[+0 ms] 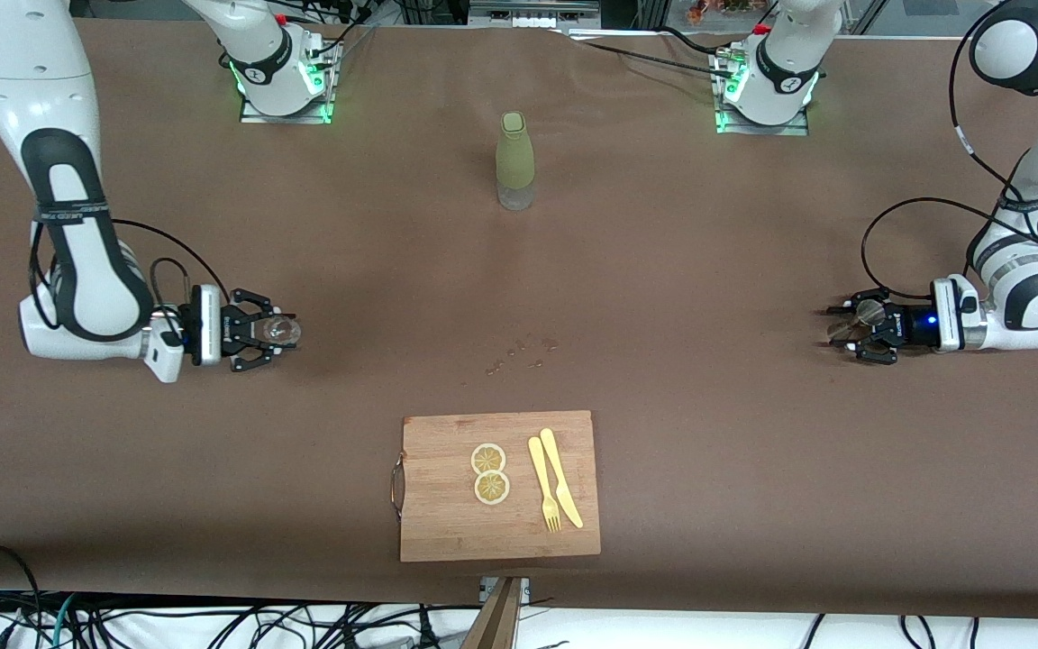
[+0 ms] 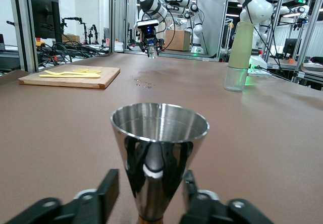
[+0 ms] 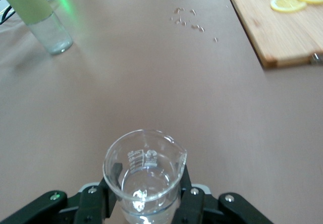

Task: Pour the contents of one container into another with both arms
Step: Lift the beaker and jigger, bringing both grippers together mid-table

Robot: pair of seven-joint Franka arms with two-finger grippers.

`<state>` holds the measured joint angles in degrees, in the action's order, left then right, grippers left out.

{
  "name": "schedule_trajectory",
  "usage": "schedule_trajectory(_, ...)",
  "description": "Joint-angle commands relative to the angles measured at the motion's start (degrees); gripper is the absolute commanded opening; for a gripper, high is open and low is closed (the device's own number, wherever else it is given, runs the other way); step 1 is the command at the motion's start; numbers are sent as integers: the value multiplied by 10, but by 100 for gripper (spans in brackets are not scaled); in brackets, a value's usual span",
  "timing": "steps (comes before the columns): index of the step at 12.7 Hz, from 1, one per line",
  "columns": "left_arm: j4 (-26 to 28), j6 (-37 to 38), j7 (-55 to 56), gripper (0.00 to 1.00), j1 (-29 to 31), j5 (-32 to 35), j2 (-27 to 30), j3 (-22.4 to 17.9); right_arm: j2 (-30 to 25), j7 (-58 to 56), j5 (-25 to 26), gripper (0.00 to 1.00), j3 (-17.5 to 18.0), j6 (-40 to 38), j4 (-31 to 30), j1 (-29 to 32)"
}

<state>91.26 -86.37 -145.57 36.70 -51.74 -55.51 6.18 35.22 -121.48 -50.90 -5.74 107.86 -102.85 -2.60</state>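
Observation:
My right gripper [image 1: 277, 332] is low over the table toward the right arm's end, shut on a clear glass beaker [image 1: 282, 330] with a little clear liquid in its bottom [image 3: 145, 176]. Both fingers [image 3: 191, 196] press against the beaker's walls. My left gripper [image 1: 833, 328] is low toward the left arm's end, open, its jaws standing either side of a shiny steel cone-shaped cup [image 2: 157, 158]. Bare table shows between one finger [image 2: 107, 188] and the cup's narrow lower part. The cup [image 1: 869, 314] stands upright and looks empty.
A tall bottle with an olive-green sleeve [image 1: 515, 162] stands mid-table near the bases. Small droplets [image 1: 519, 351] lie on the brown table. A wooden cutting board [image 1: 447, 523] near the front edge carries two lemon slices [image 1: 489, 473], a yellow fork and knife [image 1: 553, 487].

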Motion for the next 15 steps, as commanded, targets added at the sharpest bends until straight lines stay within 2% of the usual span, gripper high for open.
schedule_trajectory(1,18,-6,-25,0,-4,-23,8,-4,-10,57,-2,23,-6,23,21,-55)
schedule_trajectory(9,24,11,39,0,-24,-34,40,1,-10,277,0,23,-3,90,98,-212)
schedule_trajectory(13,36,10,59,0,-81,-85,51,4,-8,403,34,23,-4,137,135,-287)
schedule_trajectory(15,51,4,60,0,-117,-122,55,4,-4,465,70,23,-5,152,152,-315)
